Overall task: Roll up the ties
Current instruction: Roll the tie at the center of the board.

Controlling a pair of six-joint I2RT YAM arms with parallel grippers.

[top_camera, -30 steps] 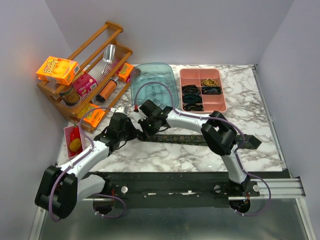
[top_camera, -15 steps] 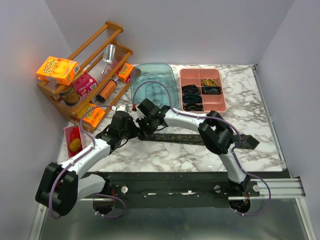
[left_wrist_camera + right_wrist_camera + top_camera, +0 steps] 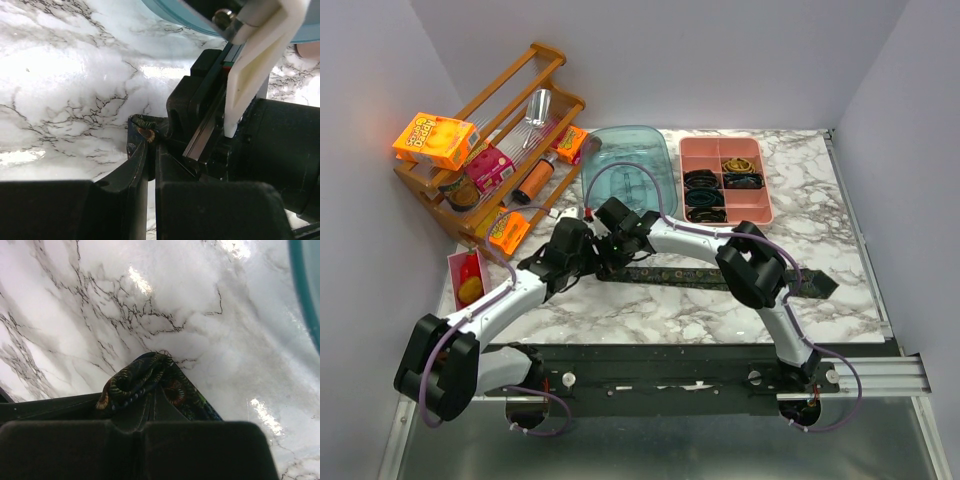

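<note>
Right hand (image 3: 150,407) on tie (image 3: 134,382), bin (image 3: 642,138) behind

- One tie (image 3: 680,275) is out of the bin: a long, narrow dark strip with a fine gold-brown pattern. It lies flat on the marble table (image 3: 820,210) and runs left to right across the middle.
- Its right end (image 3: 820,286) is the wider one, dark and cut at an angle, and lies free near the table's right side. A stretch just before that end is hidden in the top view.
- Most of its length lies straight and unrolled.
- Its left end is bunched into a small fold (image 3: 145,382). Close up, the fold shows ring-shaped motifs in gold, green and orange.
- The right gripper (image 3: 150,407) pinches that fold between closed fingers. The left gripper (image 3: 149,150) is closed on a small bit (image 3: 144,131) of the same end.
</note>
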